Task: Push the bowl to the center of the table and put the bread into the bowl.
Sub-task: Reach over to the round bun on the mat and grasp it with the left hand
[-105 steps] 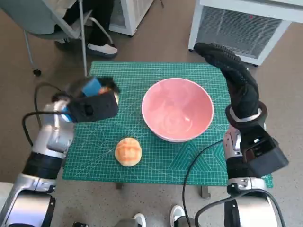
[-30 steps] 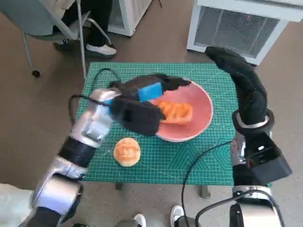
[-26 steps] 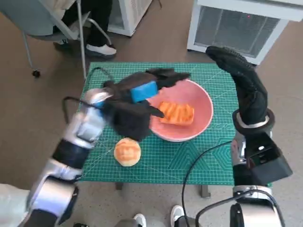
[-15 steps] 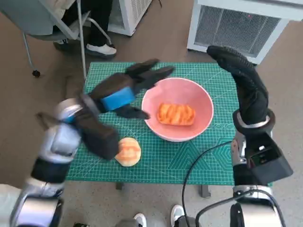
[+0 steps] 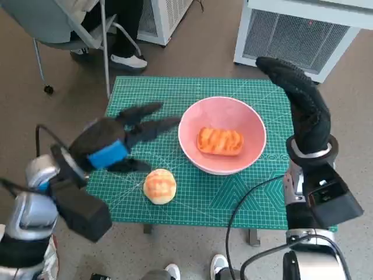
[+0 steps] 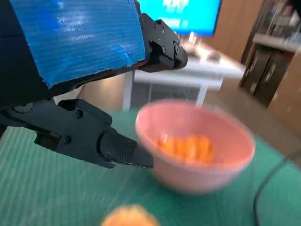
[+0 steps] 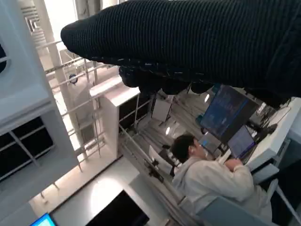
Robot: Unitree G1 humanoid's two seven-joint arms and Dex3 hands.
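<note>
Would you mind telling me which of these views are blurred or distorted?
Left wrist view: the pink bowl and bread inside it are soft, likely motion blur. Head view: sharp, with wide-angle bending at the edges. Right wrist view: turned askew, fairly sharp.

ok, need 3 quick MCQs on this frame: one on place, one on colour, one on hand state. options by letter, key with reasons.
1. Where is the orange bread?
A. in the bowl
B. on the mat
C. in the left hand

2. What colour is the bowl?
A. blue
B. pink
C. white

3. What is the left hand doing?
A. holding the round bun
B. pressing on the bowl
C. holding nothing, fingers apart

Key: A, the bread lies inside the bowl. B, its wall is pink. C, the left hand is spread above the mat, apart from the round bun.
</note>
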